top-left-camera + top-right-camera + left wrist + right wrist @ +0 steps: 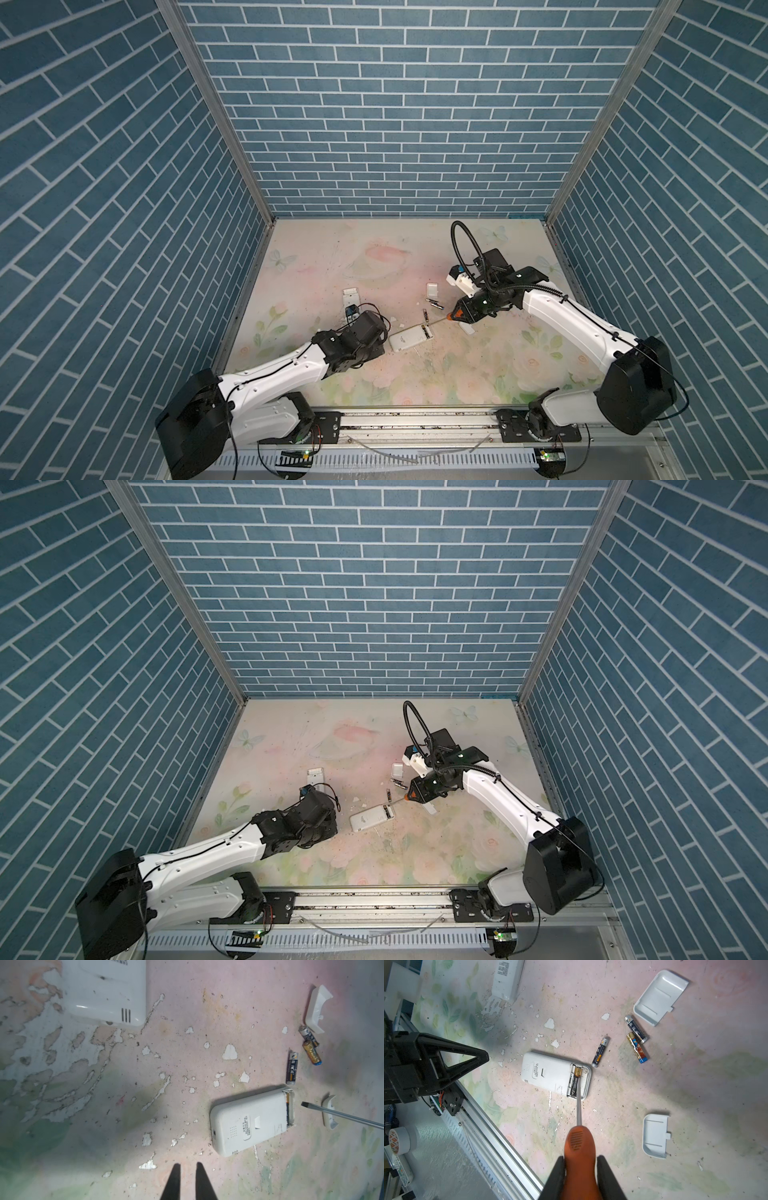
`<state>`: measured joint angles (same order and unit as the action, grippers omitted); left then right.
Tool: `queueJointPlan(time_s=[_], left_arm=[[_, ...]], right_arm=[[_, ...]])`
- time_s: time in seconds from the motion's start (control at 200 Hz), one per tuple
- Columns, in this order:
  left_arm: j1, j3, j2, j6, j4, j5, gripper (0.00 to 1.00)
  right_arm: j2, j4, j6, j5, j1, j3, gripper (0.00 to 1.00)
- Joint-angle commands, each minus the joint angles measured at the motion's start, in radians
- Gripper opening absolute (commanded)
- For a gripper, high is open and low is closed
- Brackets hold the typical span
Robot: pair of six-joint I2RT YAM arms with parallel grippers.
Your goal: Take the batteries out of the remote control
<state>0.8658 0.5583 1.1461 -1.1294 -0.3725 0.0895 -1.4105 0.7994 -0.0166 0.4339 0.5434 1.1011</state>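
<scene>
Right in the middle of the counter (415, 382): white remote (409, 340) lying back side up, battery compartment at its right end uncovered, one battery (572, 1088) inside. Just past the far side of that open end, three loose batteries (600, 1052) flat on the counter, one almost at the remote's corner, the other two a bit further right and close together, right next to a small white cover (660, 997). Also a second cover (655, 1135) to the right of the remote, on the near side of the tool. Over on the right, right jaws clamped on the orange handle of a screwdriver (579, 1147), shaft pointing left, tip right at the open compartment; honestly can't tell if touching anything or just above. On the other side, left jaws only a narrow gap apart with nothing between, just left of the remote and clear of it. Toward the far left, beyond the left arm (291, 365), a second remote (351, 297).
</scene>
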Motion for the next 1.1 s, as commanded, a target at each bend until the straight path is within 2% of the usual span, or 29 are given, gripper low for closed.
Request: queueJointPlan(time_s=[0.0, 0.15, 0.65, 1.095], left_arm=[[0.004, -0.018, 0.04, -0.019, 0.092, 0.005, 0.09], [0.006, -0.03, 0.091, -0.032, 0.176, -0.026, 0.07], [0.015, -0.03, 0.203, -0.035, 0.25, -0.049, 0.03], [0.015, 0.003, 0.312, -0.019, 0.28, -0.05, 0.0]], right_arm=[[-0.006, -0.02, 0.061, 0.033, 0.004, -0.015, 0.0], [-0.02, -0.019, 0.068, 0.037, 0.004, -0.027, 0.0], [-0.034, -0.016, 0.078, 0.025, 0.003, -0.06, 0.0], [-0.024, -0.002, 0.1, 0.125, 0.003, -0.088, 0.0]])
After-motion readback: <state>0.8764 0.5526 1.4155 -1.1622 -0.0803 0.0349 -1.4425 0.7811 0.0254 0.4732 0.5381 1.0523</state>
